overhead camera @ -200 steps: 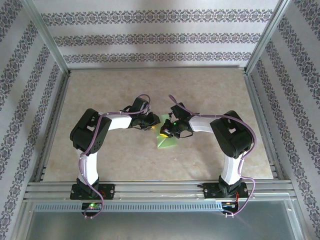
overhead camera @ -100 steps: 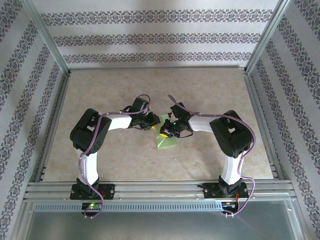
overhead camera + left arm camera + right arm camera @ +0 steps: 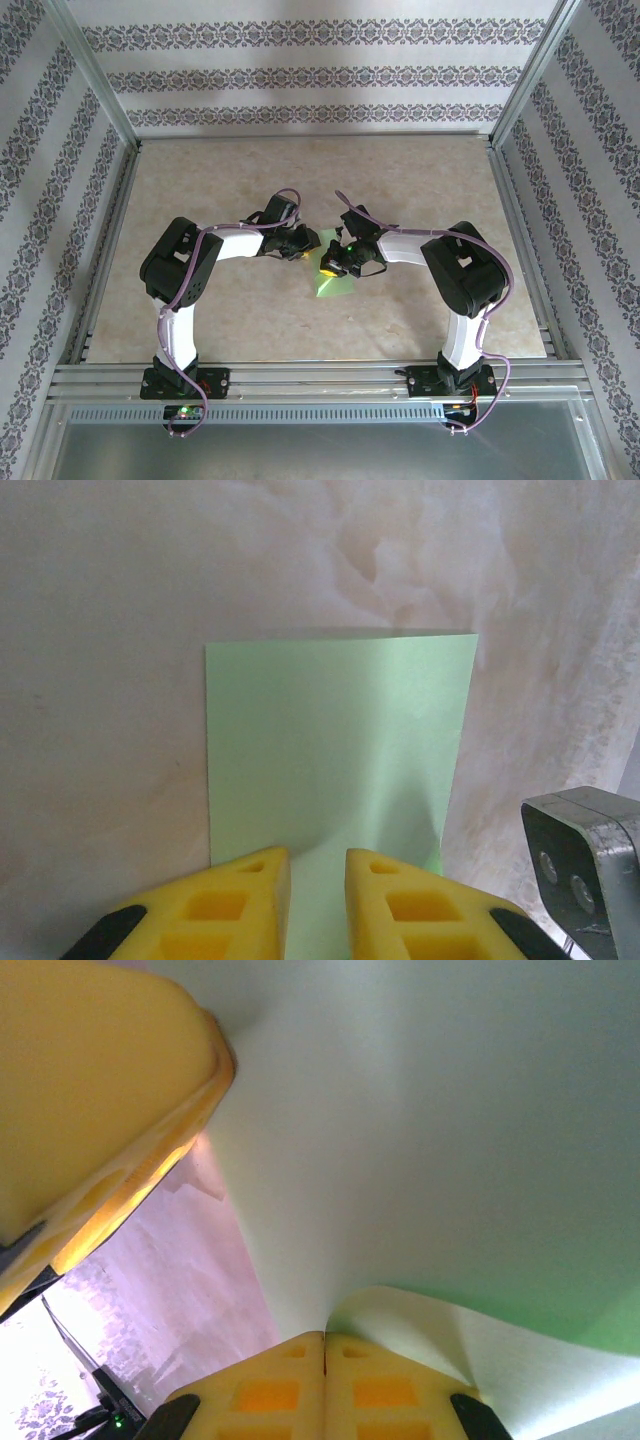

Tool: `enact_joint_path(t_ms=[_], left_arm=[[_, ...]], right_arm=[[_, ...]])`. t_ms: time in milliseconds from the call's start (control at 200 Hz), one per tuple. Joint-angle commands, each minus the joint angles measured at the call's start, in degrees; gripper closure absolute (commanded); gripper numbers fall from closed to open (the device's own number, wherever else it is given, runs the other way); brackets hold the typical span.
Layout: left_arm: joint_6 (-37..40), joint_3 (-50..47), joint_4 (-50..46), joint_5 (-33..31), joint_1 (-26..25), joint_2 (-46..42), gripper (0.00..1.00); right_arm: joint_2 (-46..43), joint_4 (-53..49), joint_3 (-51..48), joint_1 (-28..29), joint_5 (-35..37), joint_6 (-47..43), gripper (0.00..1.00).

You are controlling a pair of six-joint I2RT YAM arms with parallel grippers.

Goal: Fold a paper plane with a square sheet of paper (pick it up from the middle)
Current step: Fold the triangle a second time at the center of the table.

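The square sheet of paper (image 3: 331,284) is light green and lies folded on the marble table between both arms. In the left wrist view the paper (image 3: 340,740) is a tall rectangle with a crisp far edge. My left gripper (image 3: 318,865) stands over its near edge, yellow fingers slightly apart, with paper showing in the gap. My left gripper (image 3: 304,247) is close to my right gripper (image 3: 328,266) above the sheet. My right gripper (image 3: 324,1338) is shut on a lifted flap of the paper (image 3: 450,1140), which curls up from the seam of the pads.
A yellow finger of the left gripper (image 3: 90,1090) fills the upper left of the right wrist view, close to the flap. A grey metal part of the right arm (image 3: 585,850) sits right of the paper. Aluminium frame rails (image 3: 300,378) border the table.
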Motion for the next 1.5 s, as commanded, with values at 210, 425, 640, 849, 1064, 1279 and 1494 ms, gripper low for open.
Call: enact_joint_path(t_ms=[210,425,640,849,1064,1279,1494], left_arm=[[0.12,-1.14,-4.18,-1.40,-0.06,1.04,0.78],[0.03,-1.27,-4.27,-1.49,-0.11,1.02,0.78],[-0.03,-1.23,-4.36,-1.50,-0.09,1.13,0.78],[-0.06,-1.22,-4.32,-1.42,-0.13,1.11,0.78],[-0.14,-1.36,-4.27,-1.48,-0.13,1.11,0.78],[-0.15,-1.33,-4.27,-1.42,-0.06,1.05,0.78],[-0.06,-0.83,-5.12,-1.68,0.03,0.17,0.78]], right_arm=[[0.93,-0.63,1.24,0.66,-0.47,-0.92,0.98],[1.28,0.36,1.35,0.68,-0.38,-0.37,0.98],[1.45,0.62,1.38,0.60,-0.34,-0.35,0.98],[1.78,0.65,1.51,0.57,-0.21,-0.29,0.98],[2.49,0.95,1.64,0.55,-0.39,-0.07,0.98],[2.60,0.86,1.47,0.55,-0.05,-0.11,0.96],[2.66,0.31,0.77,0.53,0.63,0.06,0.92]])
